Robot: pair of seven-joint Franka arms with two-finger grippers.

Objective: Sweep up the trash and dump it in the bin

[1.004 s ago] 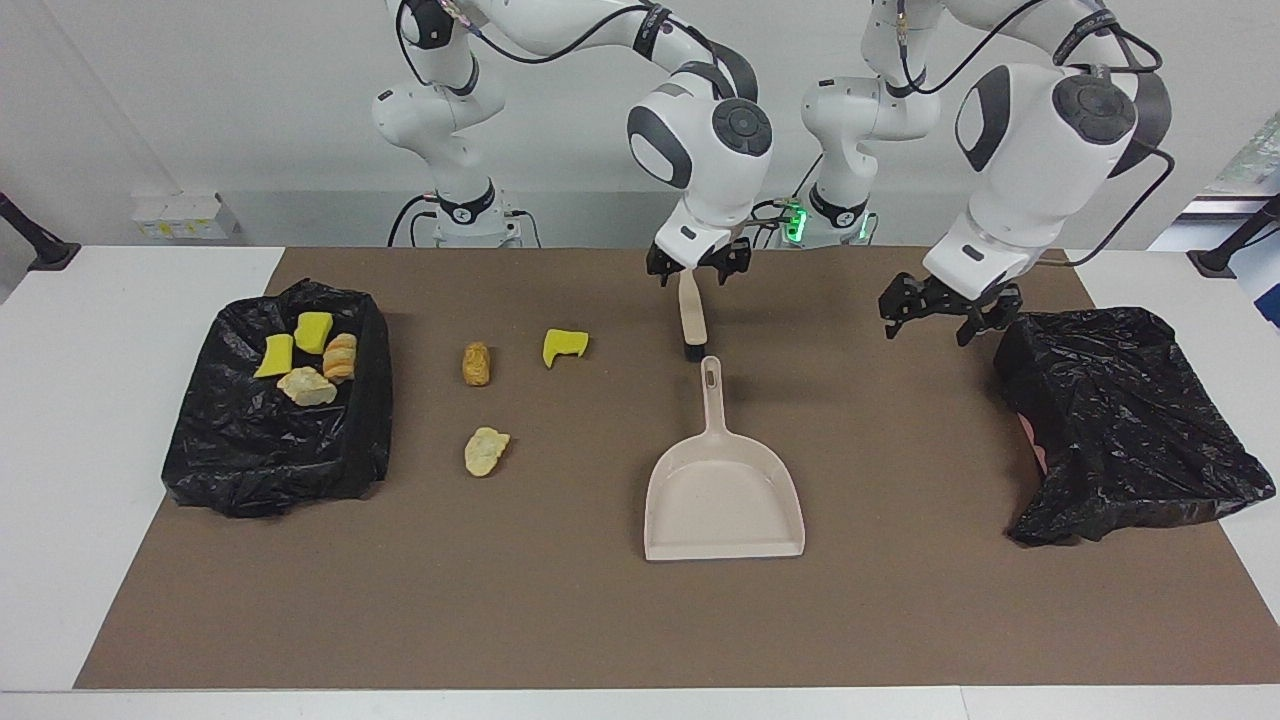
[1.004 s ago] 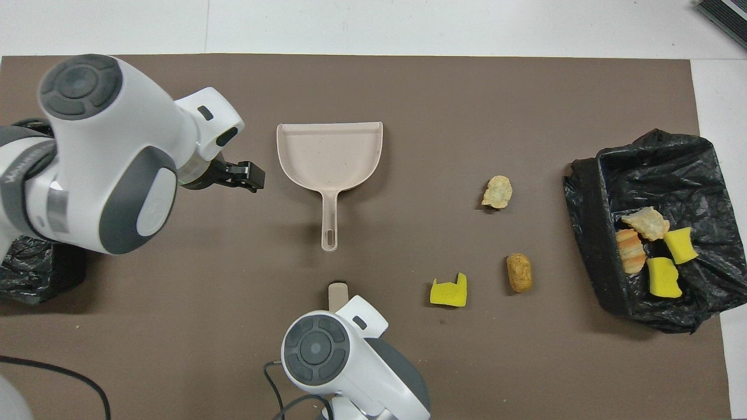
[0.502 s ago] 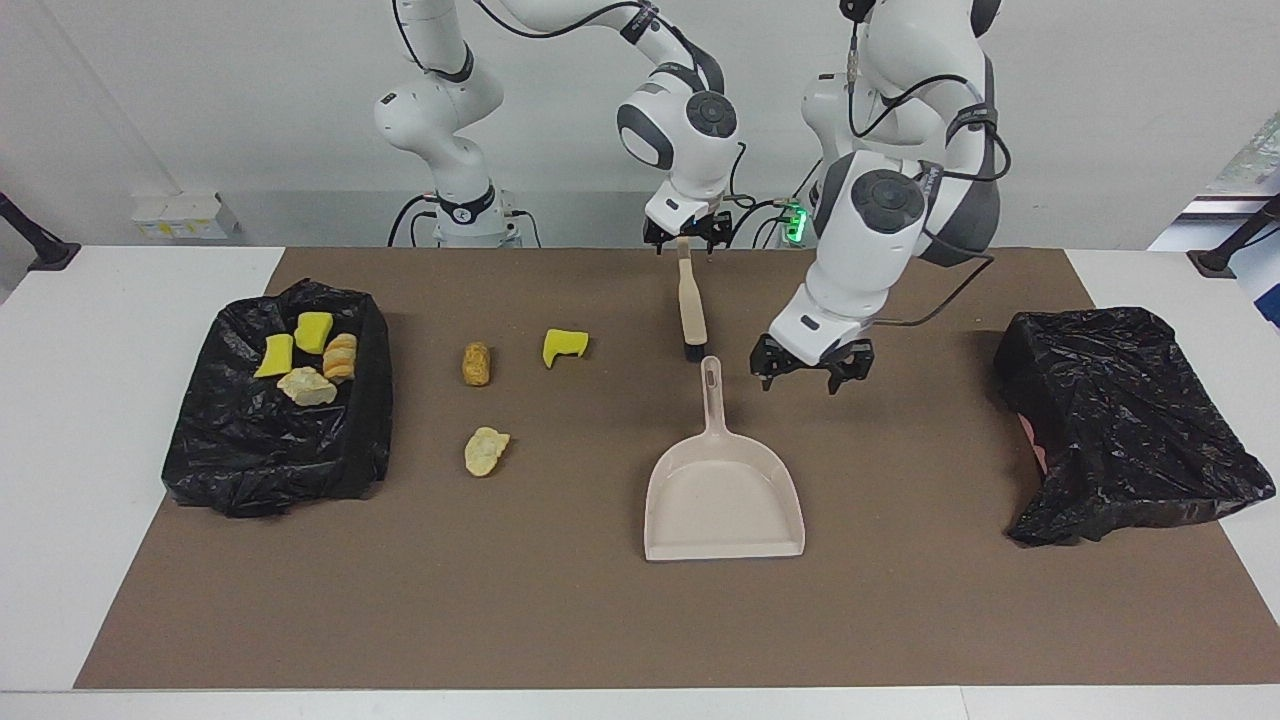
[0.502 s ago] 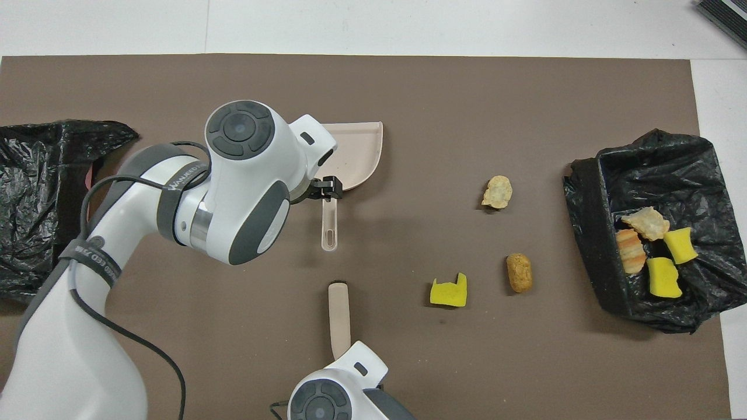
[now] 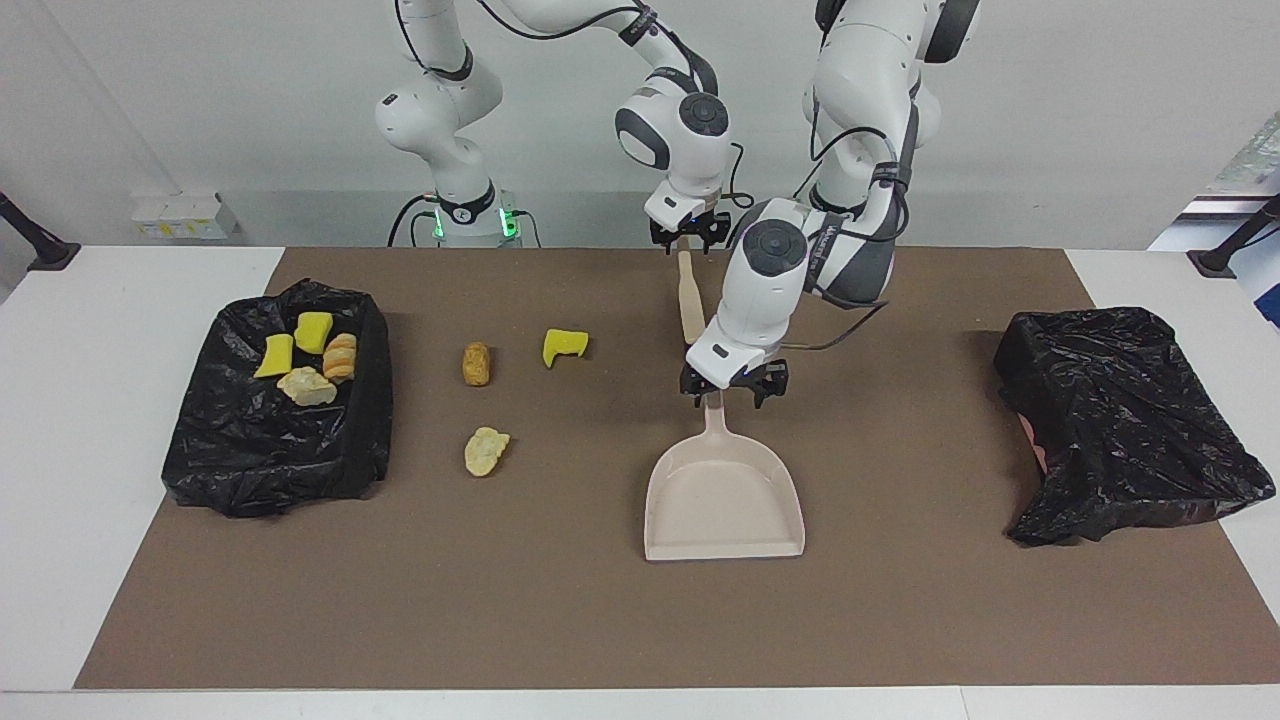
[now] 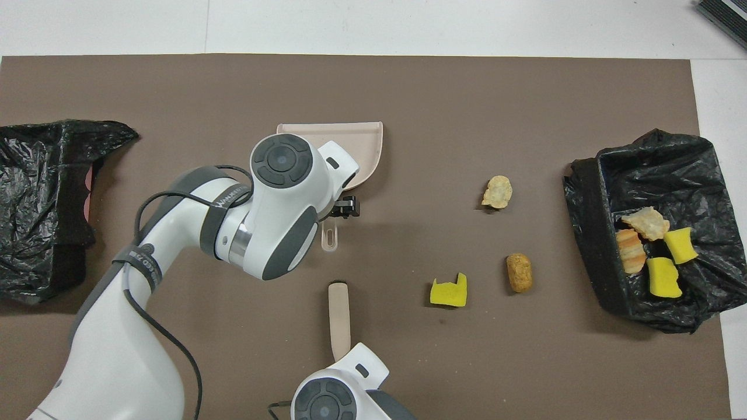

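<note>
Three pieces of trash lie on the brown mat: a yellow sponge chunk (image 5: 564, 345) (image 6: 449, 291), a brown lump (image 5: 477, 363) (image 6: 519, 272) and a pale lump (image 5: 486, 450) (image 6: 497, 191). Several more sit in the black-lined bin (image 5: 280, 450) (image 6: 589, 192) at the right arm's end. My left gripper (image 5: 733, 392) is open, low over the handle end of the beige dustpan (image 5: 722, 500) (image 6: 365, 146), fingers either side of it. My right gripper (image 5: 687, 238) is at the end of the brush (image 5: 688, 295) (image 6: 339, 315) handle nearest the robots. From overhead its own wrist hides it.
A second crumpled black bag (image 5: 1120, 420) (image 6: 46, 192) lies at the left arm's end of the table. The brown mat (image 5: 900, 620) covers most of the white table. The dustpan's mouth faces away from the robots.
The left arm has swung from over the black bag at its end to the dustpan handle and come down. The right gripper has drawn back to the brush handle's end.
</note>
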